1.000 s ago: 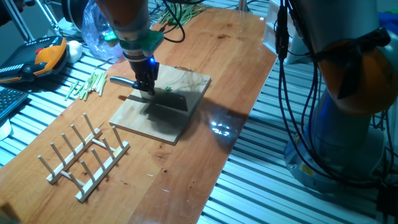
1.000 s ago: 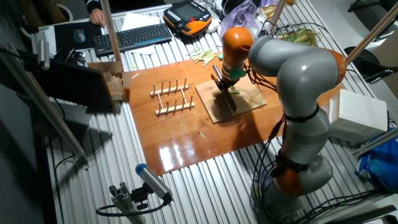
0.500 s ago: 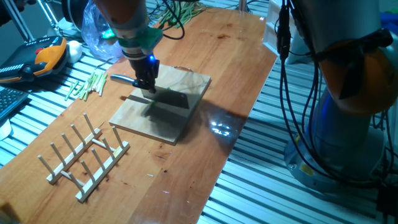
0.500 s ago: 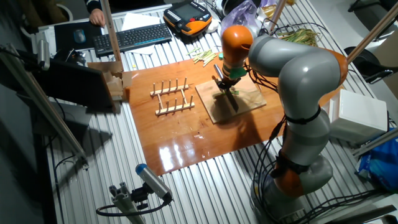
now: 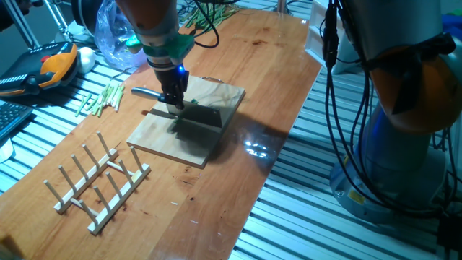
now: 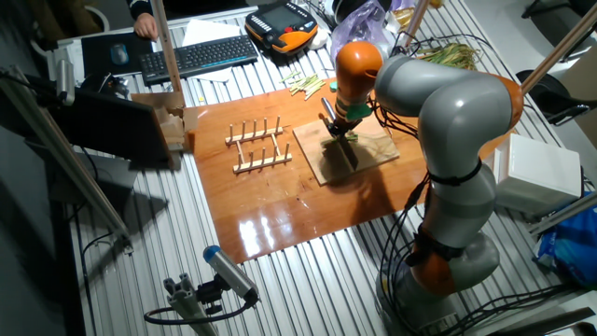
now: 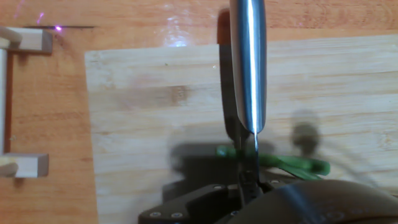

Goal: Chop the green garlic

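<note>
My gripper [image 5: 172, 97] is shut on a knife [image 5: 189, 117] and holds it over the wooden cutting board [image 5: 167, 141]. The metal handle [image 5: 144, 92] sticks out to the left. In the hand view the knife's spine [image 7: 248, 74] runs straight ahead, and its thin back edge [image 7: 254, 155] crosses one bright-green garlic stalk [image 7: 300, 164] that lies flat on the board [image 7: 143, 118]. The blade stands on or just above the stalk; I cannot tell if it is cut through. In the other fixed view the gripper [image 6: 340, 129] is over the board [image 6: 371, 154].
A wooden peg rack [image 5: 97, 180] stands on the table left of the board. Pale stalk sticks [image 5: 105, 97] lie near the left edge. A plastic bag [image 5: 115, 36] and long leafy greens [image 5: 209, 13] are at the back. A keyboard [image 6: 201, 56] lies beyond the table.
The gripper with the knife has shifted slightly to the right over the board. Nothing else has moved.
</note>
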